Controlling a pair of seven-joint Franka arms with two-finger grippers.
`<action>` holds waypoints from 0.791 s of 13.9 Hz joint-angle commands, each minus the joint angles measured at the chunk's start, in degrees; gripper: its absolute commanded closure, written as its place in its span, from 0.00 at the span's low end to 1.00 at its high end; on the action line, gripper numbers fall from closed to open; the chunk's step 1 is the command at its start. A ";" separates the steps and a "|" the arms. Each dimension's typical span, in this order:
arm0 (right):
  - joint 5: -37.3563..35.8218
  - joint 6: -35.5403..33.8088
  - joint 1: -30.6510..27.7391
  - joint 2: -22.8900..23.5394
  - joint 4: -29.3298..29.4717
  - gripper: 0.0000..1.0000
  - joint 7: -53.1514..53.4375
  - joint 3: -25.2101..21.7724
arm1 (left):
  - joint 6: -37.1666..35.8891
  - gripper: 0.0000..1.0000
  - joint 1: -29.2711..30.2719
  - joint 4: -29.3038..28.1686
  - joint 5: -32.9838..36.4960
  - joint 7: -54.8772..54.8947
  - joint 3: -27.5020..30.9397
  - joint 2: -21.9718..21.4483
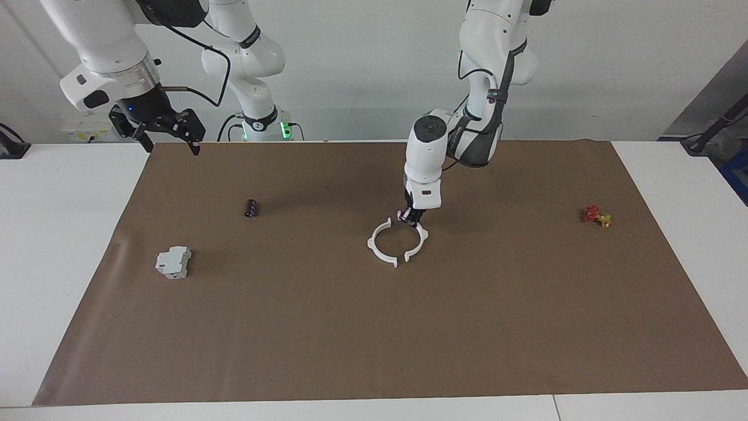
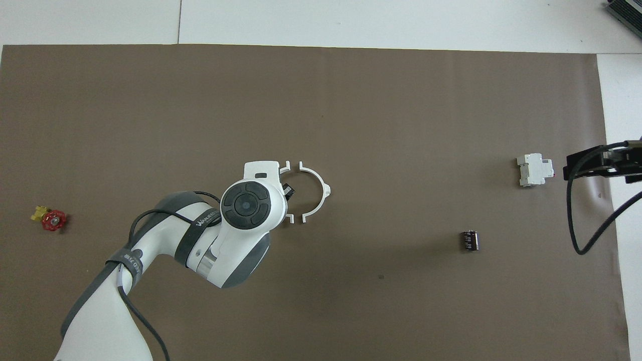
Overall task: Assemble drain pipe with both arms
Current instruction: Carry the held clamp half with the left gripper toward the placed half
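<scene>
The drain pipe lies in two white half-ring arcs at the middle of the brown mat point(image 1: 374, 327). One arc point(image 1: 377, 242) point(image 2: 321, 190) rests free on the mat. My left gripper point(image 1: 411, 217) point(image 2: 288, 189) is shut on the second arc point(image 1: 422, 237) point(image 2: 289, 217), low at the mat. The two arcs face each other as a near ring, with a small gap at both pairs of ends. In the overhead view my left arm hides most of the held arc. My right gripper point(image 1: 169, 143) point(image 2: 577, 164) waits open over the mat's edge at the right arm's end.
A grey boxy block point(image 1: 173, 262) point(image 2: 534, 169) and a small black cylinder point(image 1: 251, 207) point(image 2: 469, 240) lie toward the right arm's end. A red-and-yellow valve piece point(image 1: 596, 216) point(image 2: 50, 219) lies toward the left arm's end.
</scene>
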 commanded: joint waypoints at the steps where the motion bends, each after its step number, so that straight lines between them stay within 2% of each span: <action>1: 1.38 -0.92 -0.42 0.02 0.54 0.00 -1.18 -0.02 | 2.91 1.00 0.64 1.59 1.77 -0.83 0.07 1.98; 4: 1.38 -0.92 -0.42 0.02 0.54 0.00 -1.18 -0.02 | 3.19 1.00 0.55 3.44 2.22 -0.92 0.16 4.17; 11: 1.38 -0.92 -0.42 0.02 0.54 0.00 -1.18 -0.02 | 0.74 1.00 -0.50 2.83 5.20 -1.00 0.24 4.09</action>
